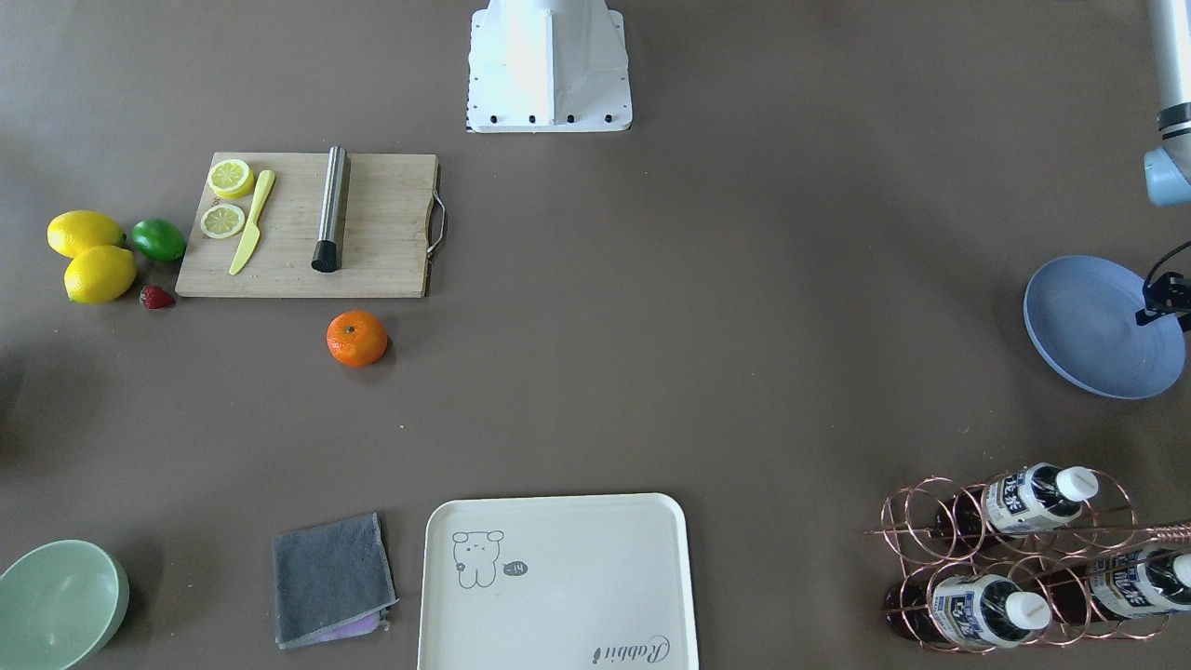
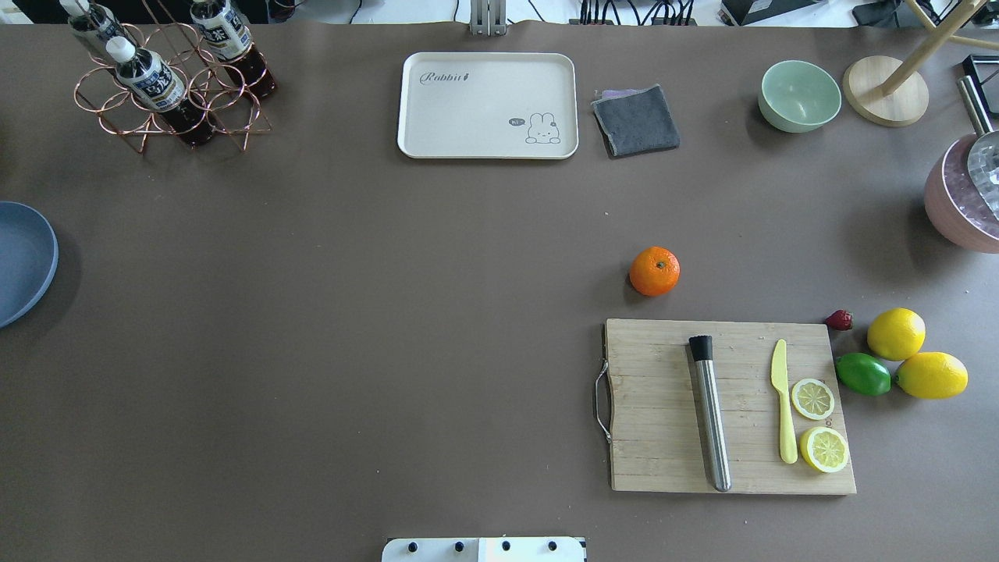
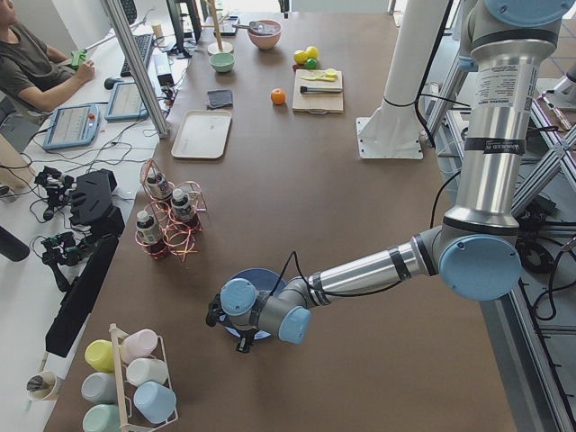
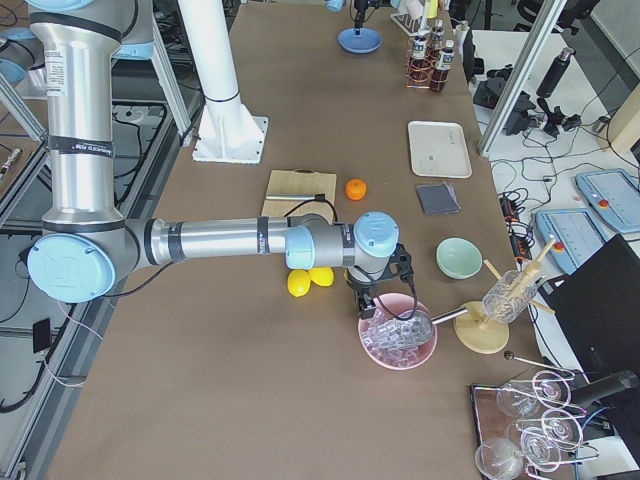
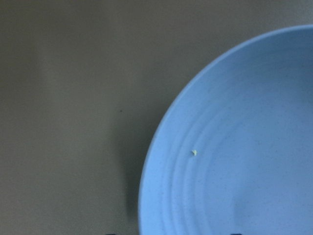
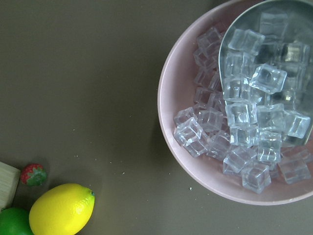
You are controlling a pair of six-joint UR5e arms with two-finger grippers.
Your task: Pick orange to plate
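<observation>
The orange [image 2: 654, 271] lies on the brown table just beyond the wooden cutting board's far edge, and also shows in the front view [image 1: 356, 337]. Nothing touches it. The blue plate [image 1: 1089, 326] sits at the table's far left end, cut off by the overhead view's left edge [image 2: 19, 261], and it holds nothing. My left gripper [image 3: 220, 317] hovers over the plate, whose ringed surface [image 5: 234, 147] fills the right part of the left wrist view. My right gripper [image 4: 378, 300] hangs above the pink ice bowl, well away from the orange. My left gripper is half open and closing, and my right gripper is fully open.
The cutting board [image 2: 726, 406] carries a steel rod, a yellow knife and lemon slices. Two lemons, a lime and a strawberry [image 2: 839, 319] lie to its right. A pink bowl [image 6: 166, 103] holds ice cubes and a scoop. Cream tray [image 2: 488, 105], grey cloth, green bowl and bottle rack [image 2: 168, 86] line the far edge.
</observation>
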